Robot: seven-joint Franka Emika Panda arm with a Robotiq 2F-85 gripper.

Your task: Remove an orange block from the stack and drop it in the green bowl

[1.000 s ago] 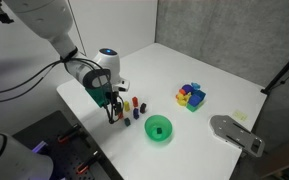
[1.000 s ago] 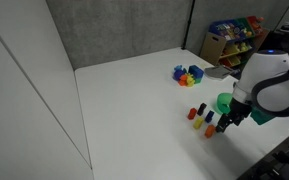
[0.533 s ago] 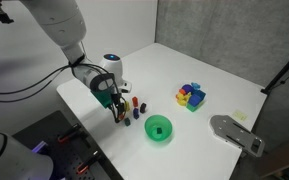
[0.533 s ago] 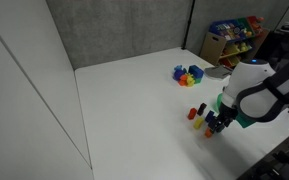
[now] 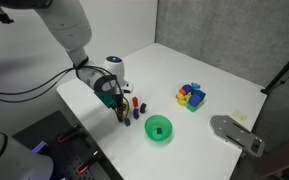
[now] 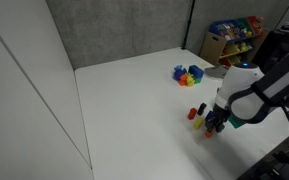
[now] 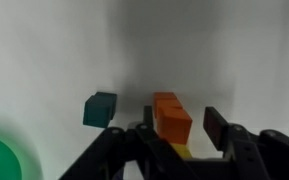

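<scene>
The stack (image 5: 134, 107) is a loose group of tiny blocks near the table's front edge, also seen in an exterior view (image 6: 196, 112). My gripper (image 5: 120, 111) is lowered onto its near end. In the wrist view an orange block (image 7: 171, 116) stands between the jaws of my gripper (image 7: 179, 124). The left finger sits against it, while a slim gap still shows on the right finger's (image 7: 215, 124) side. A teal block (image 7: 99, 108) stands just left of the jaws. The green bowl (image 5: 158, 128) sits beside the stack, and its rim (image 7: 2, 158) shows at the wrist view's lower left.
A yellow, blue and purple toy heap (image 5: 191, 96) lies farther back on the white table (image 5: 214, 70). A grey flat fixture (image 5: 234, 132) rests at the table's far corner. A shelf of toys (image 6: 234, 35) stands behind the table.
My gripper has dropped lower and shifted in over the blocks. Its jaws have narrowed from wide open to close around the orange block.
</scene>
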